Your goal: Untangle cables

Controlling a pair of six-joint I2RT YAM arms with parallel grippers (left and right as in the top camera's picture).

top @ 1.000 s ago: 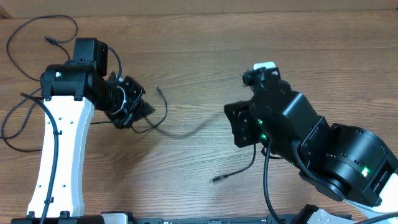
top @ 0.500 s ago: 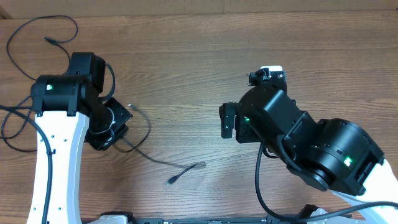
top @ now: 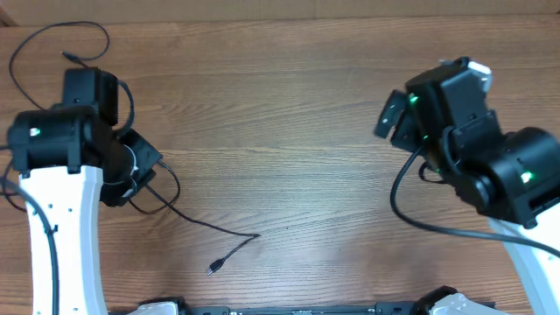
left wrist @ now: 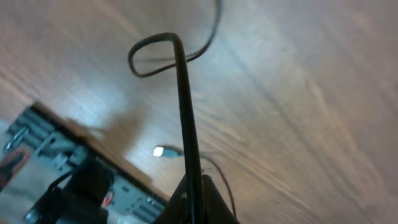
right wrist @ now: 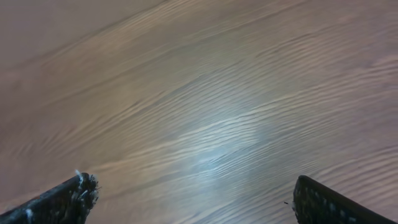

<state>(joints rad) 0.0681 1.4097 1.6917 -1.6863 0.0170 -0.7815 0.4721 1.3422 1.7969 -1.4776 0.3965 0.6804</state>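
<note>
A thin black cable (top: 197, 219) trails from my left gripper (left wrist: 194, 186) across the wood to a silver-tipped plug (top: 213, 266) near the front edge. In the left wrist view the left gripper is shut on this cable (left wrist: 184, 106), which rises to a small loop (left wrist: 149, 55), and the plug (left wrist: 160, 151) lies on the table beyond. Another thin cable (top: 37, 39) curls at the far left corner with its plug (top: 66, 55) beside my left arm. My right gripper (right wrist: 199, 205) hangs open over bare wood at the right, its fingers (right wrist: 69, 198) far apart and empty.
More thin black cord (top: 9, 179) loops at the left edge beside the left arm's white link (top: 66, 236). The right arm's thick own wiring (top: 411, 206) hangs below its wrist. The table's front rail (left wrist: 56, 140) shows in the left wrist view.
My right gripper opened, let go of the cable and swung away to the right. My left arm pulled left with the cable, and its free plug end now lies near the front edge.
</note>
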